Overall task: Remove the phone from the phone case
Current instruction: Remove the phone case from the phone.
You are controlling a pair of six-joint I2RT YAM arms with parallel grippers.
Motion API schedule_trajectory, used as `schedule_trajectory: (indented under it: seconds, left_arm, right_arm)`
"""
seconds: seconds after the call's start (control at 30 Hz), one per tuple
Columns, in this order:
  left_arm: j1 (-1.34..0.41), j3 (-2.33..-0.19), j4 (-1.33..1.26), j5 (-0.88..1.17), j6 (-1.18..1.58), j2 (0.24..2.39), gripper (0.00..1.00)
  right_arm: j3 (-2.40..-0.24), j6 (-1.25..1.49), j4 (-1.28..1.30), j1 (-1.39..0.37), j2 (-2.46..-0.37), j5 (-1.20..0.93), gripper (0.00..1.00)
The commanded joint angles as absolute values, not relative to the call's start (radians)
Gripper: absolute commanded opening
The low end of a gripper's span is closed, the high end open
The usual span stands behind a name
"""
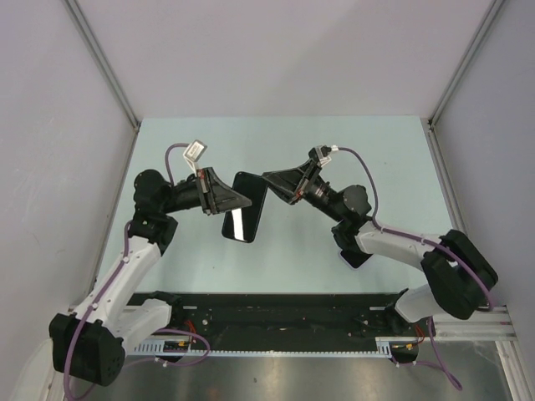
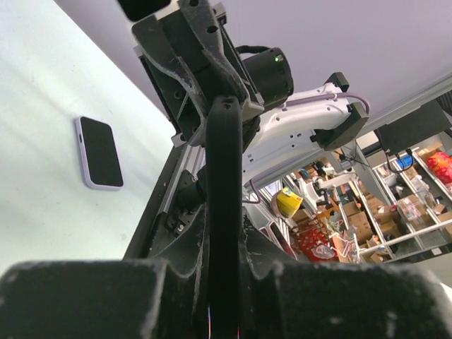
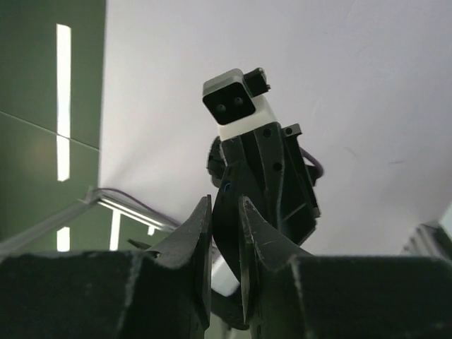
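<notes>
My left pincer (image 1: pixel 249 203) & right pincer (image 1: pixel 267 177) are both clamped on the black phone (image 1: pixel 244 219), mid-air over the surface (image 1: pixel 292 142) centre. Can't tell if case is off; prob mid-task. Lilac-rimmed phone (image 2: pixel 99 152) lies near-right.

You've got the pale green table (image 1: pixel 334 150) inside grey walls (image 1: pixel 50 125) — past its edge, your cluttered shelves (image 2: pixel 395 212) and a yellow object (image 2: pixel 288 203).
</notes>
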State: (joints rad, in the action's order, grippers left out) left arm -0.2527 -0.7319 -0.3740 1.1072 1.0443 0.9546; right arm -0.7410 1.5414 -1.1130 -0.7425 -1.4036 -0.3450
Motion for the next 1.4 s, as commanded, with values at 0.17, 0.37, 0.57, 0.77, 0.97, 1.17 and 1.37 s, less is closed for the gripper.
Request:
schedule_trajectory:
  seconds: [0.17,0.37,0.57,0.77,0.97,1.17,1.37]
  left_arm:
    - [-0.245,-0.857,-0.704,1.103,1.115,1.028,0.0]
    - [-0.245,-0.871,-0.761,1.111,1.19,1.011,0.0]
    - [-0.247,-0.893,-0.775,1.111,1.229,0.986,0.0]
    - [-0.245,-0.891,-0.831,1.106,1.292,0.973,0.0]
    - [-0.245,-0.896,-0.945,1.1,1.402,0.976,0.0]
    - [-0.247,-0.911,-0.829,1.1,1.347,0.962,0.0]
    - [-0.245,-0.893,-0.634,1.1,1.238,0.96,0.0]
  right_arm:
    - [-0.741,1.852,-1.454,-0.822,-1.546,-0.261,0.0]
    - [-0.738,1.819,-1.416,-0.825,-1.566,-0.27,0.0]
    - [-0.735,1.851,-1.48,-0.825,-1.626,-0.264,0.0]
    - [-0.735,1.881,-1.519,-0.831,-1.666,-0.256,0.0]
    - [-0.736,1.888,-1.542,-0.831,-1.701,-0.256,0.0]
    - [-0.724,1.726,-1.348,-0.799,-1.579,-0.29,0.0]
    - [-0.735,1.327,-0.788,-0.729,-1.228,-0.253,0.19]
